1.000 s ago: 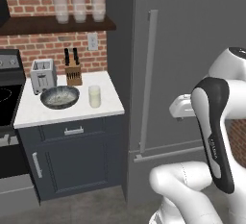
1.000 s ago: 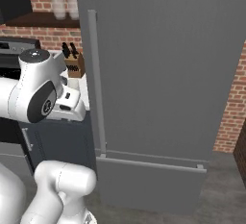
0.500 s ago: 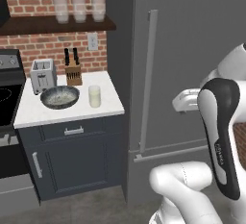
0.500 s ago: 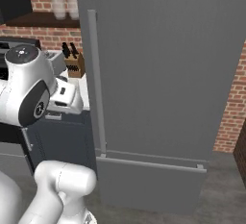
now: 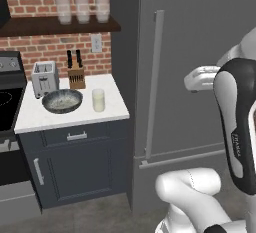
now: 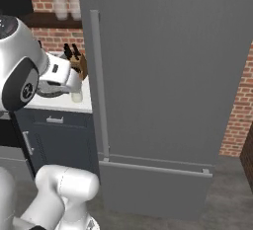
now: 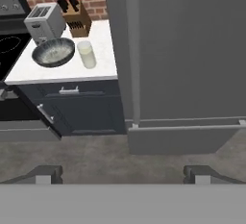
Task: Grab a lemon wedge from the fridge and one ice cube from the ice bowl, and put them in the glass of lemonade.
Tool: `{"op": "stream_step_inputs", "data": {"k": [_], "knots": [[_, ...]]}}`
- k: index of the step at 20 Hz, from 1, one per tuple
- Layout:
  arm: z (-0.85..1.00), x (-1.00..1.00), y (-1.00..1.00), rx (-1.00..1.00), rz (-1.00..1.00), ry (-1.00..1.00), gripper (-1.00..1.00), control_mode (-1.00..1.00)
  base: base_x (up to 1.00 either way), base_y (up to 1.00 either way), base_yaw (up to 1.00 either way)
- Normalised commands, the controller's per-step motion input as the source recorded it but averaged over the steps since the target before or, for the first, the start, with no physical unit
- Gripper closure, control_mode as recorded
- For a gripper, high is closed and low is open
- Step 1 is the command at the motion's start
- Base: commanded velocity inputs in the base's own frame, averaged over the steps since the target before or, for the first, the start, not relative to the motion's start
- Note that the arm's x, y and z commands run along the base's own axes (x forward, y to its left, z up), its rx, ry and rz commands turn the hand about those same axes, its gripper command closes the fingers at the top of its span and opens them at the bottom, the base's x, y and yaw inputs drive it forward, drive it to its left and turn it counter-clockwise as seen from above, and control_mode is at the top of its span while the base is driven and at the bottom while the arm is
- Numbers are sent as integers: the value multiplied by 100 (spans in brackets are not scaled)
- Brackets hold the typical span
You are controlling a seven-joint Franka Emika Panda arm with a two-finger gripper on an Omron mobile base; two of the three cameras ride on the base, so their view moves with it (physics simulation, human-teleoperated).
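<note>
Up close, the fingers (image 7: pixel 123 174) were spread wide with nothing between them, hanging above the grey floor (image 7: pixel 120 153) well short of the fridge (image 7: pixel 187 50). Fridge door was closed, its long bar handle (image 5: pixel 154 82) upright at the left edge. Left of the fridge, on the white surface (image 5: pixel 112 114), the glass of lemonade (image 5: pixel 99 100) stood just beside the ice bowl (image 5: pixel 62 101). Behind them sat a toaster (image 5: pixel 44 78) and knife block (image 5: pixel 76 75) against the brick wall. Lemon wedge couldn't be seen behind the shut door.
</note>
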Motion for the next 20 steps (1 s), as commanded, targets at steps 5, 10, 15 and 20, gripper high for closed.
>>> {"op": "stream_step_inputs", "data": {"k": [5, 10, 15, 20], "knots": [[7, 39, -3, 0, -14, 1, -100, -100, 0, 0, 0], [-23, 8, -3, 1, 0, -14, -100, -100, 0, 0, 0], [-60, 74, 1, 0, 0, -13, -100, -100, 0, 0, 0], [-21, 100, 5, -3, 0, 8, -100, -100, 0, 0, 0]]}}
